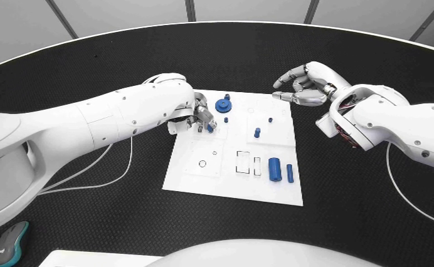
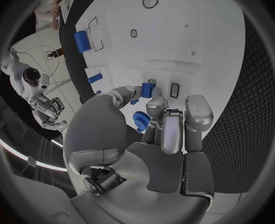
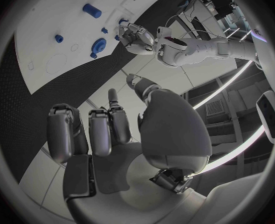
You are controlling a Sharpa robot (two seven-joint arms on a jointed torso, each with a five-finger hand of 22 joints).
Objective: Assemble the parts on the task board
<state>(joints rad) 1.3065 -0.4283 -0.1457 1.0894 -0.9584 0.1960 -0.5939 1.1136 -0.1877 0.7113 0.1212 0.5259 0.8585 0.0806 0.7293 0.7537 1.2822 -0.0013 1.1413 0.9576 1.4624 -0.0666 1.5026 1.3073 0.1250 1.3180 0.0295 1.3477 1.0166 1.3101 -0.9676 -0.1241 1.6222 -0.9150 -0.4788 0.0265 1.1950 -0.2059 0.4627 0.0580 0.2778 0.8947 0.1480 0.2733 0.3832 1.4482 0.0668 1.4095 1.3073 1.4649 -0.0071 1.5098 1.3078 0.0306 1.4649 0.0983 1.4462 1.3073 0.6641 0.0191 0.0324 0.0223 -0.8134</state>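
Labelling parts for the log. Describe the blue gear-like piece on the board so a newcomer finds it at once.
Start at the white task board in the middle of the black table. Go to its far edge, on the side where the left hand works; the gear-like part stands just beyond that hand's fingers. It is a round, wide blue disc with a small knob on top, unlike the slim blue pegs and cylinders elsewhere on the board.
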